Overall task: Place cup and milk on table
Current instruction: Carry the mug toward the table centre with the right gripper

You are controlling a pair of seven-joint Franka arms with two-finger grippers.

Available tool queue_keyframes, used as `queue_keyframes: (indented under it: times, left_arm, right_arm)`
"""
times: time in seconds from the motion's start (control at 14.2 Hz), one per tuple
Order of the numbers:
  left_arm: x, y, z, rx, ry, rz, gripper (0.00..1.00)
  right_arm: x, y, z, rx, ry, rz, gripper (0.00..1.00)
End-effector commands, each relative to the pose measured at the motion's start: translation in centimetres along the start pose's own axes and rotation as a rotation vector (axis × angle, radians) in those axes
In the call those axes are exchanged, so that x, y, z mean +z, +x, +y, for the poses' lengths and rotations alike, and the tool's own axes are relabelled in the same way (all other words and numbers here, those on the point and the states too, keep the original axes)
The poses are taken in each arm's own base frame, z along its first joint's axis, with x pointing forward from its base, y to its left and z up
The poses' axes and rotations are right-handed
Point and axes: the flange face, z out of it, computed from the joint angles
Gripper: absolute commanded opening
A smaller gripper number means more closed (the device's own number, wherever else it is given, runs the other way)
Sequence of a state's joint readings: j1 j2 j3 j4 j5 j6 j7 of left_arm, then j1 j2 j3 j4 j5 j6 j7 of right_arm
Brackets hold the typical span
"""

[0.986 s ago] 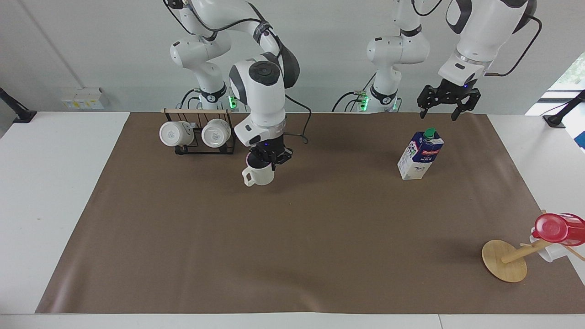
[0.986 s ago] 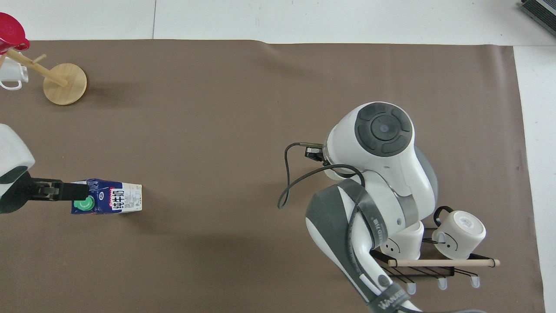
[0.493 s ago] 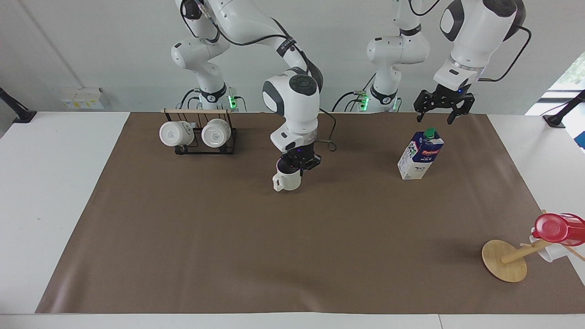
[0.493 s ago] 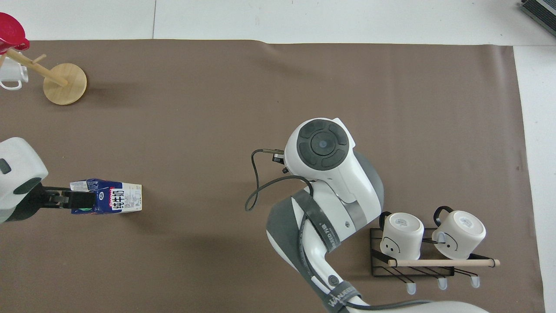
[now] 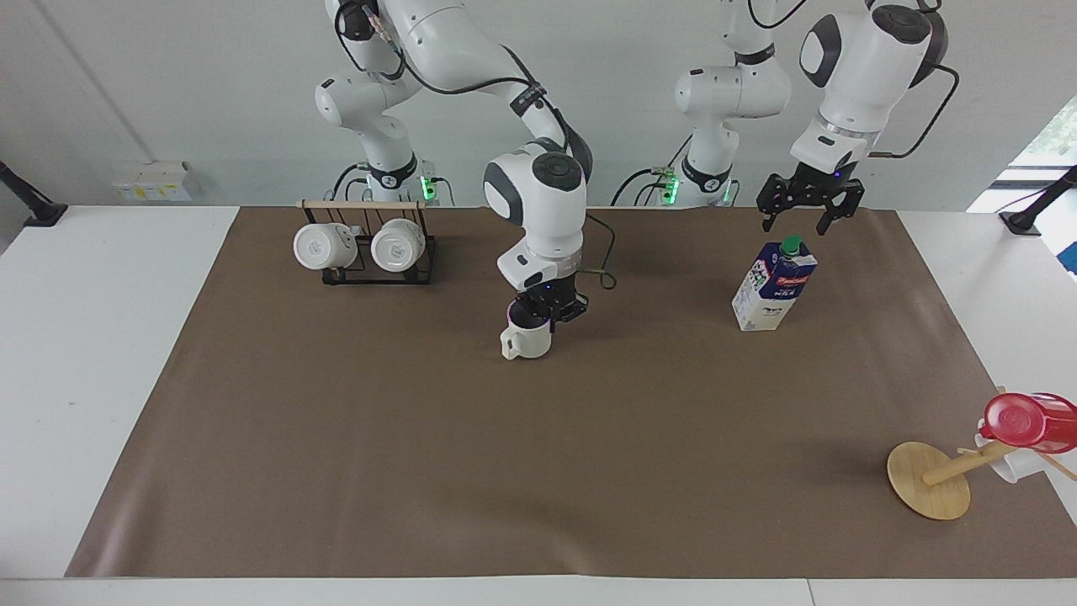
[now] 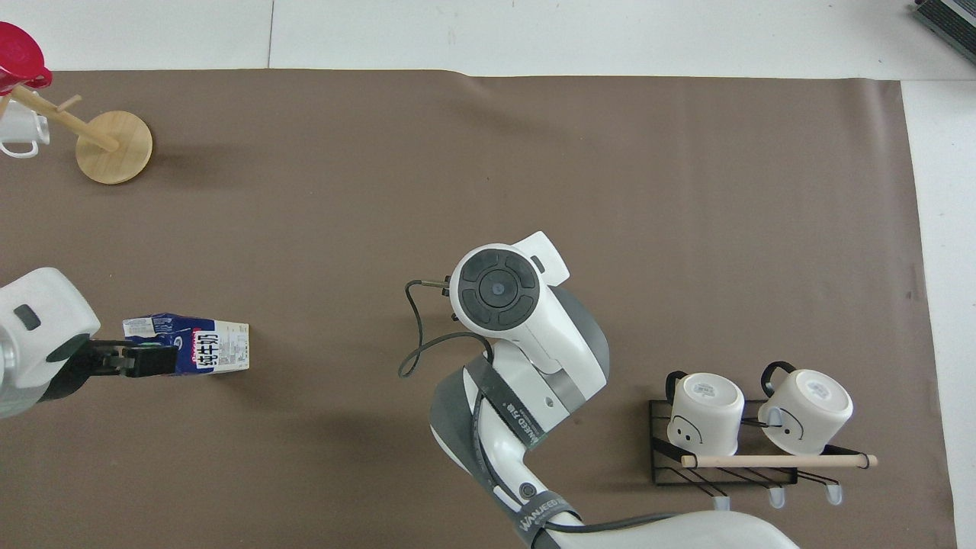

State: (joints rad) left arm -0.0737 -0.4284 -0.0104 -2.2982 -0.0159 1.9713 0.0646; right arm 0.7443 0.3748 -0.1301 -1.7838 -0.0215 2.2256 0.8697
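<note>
Since a second ago the right gripper [image 5: 547,308] has carried the cup [image 5: 527,339] away from the mug rack [image 5: 370,248] toward the middle of the brown sheet [image 5: 522,438], and the left gripper [image 5: 799,204] has shifted slightly above the milk [image 5: 773,284].

Right jaws are closed on the cup's rim, at the side away from its loop handle, and point straight down. Below them the cream cup is upright, its dark inside showing, its base at or just above the sheet; I cannot tell whether it touches. In the overhead view the right arm's wrist covers both cup and jaws.

Left jaws stand wide open and hold nothing. They hang just above the milk's green cap [image 5: 790,245], apart from it, with one finger to each side of the carton's top as seen from the facing view. In the overhead view the left gripper [image 6: 133,361] overlaps the carton's gable end. Directly under these jaws the milk [image 6: 200,354] stands on the sheet by itself, toward the left arm's end of the table [image 5: 84,353].

Well away from the right jaws, toward the right arm's end, the rack carries two white mugs [image 5: 325,246] on their sides. A wooden stand [image 5: 930,480] with a red cup [image 5: 1026,421] stands upright near the sheet's corner, well apart from the left jaws.
</note>
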Motion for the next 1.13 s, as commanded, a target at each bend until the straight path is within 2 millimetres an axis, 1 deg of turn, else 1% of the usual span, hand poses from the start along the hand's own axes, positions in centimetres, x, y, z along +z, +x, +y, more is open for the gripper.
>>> queue_keyframes:
  times: [0.0, 0.14, 0.35, 0.49, 0.56, 0.7, 0.77, 0.92, 0.99, 1.06]
  left_arm:
    - [1.0, -1.7, -0.2, 0.007, -0.003, 0.040, 1.00]
    - [1.0, -1.6, -0.2, 0.009, 0.000, 0.052, 1.00]
    - [1.5, -1.6, -0.3, 0.007, 0.000, 0.066, 1.00]
    - [2.1, -1.8, -0.3, 0.007, 0.001, 0.070, 1.00]
    - [2.5, -1.8, -0.3, 0.005, 0.001, 0.069, 1.00]
    - [2.6, -1.8, -0.4, 0.003, 0.001, 0.069, 1.00]
    - [2.8, -1.7, -0.6, -0.001, 0.002, 0.072, 1.00]
    - [3.2, -1.5, -0.8, -0.005, 0.003, 0.071, 1.00]
    - [3.3, -1.3, -0.8, -0.005, 0.003, 0.077, 1.00]
    - [3.3, -1.3, -0.8, -0.005, 0.003, 0.078, 1.00]
  right_arm:
    - [0.1, 0.0, 0.4, -0.007, 0.007, 0.023, 0.00]
    - [0.2, -0.2, 0.4, -0.028, 0.009, 0.025, 0.00]
    - [0.6, -0.4, 0.7, -0.036, 0.004, 0.020, 0.00]
    - [0.5, -0.4, 0.7, -0.039, 0.005, 0.021, 0.00]
    - [0.5, -0.4, 0.8, -0.042, 0.005, 0.021, 0.02]
    - [0.6, -0.4, 0.8, -0.042, 0.004, 0.020, 0.89]
    - [0.5, -0.3, 0.8, -0.042, 0.005, 0.021, 1.00]
    - [0.2, -0.4, 0.5, -0.044, 0.006, 0.024, 1.00]
    - [-0.1, -0.2, 0.5, -0.042, 0.010, 0.029, 1.00]
    - [-1.0, -0.1, 0.5, -0.043, 0.021, 0.037, 1.00]
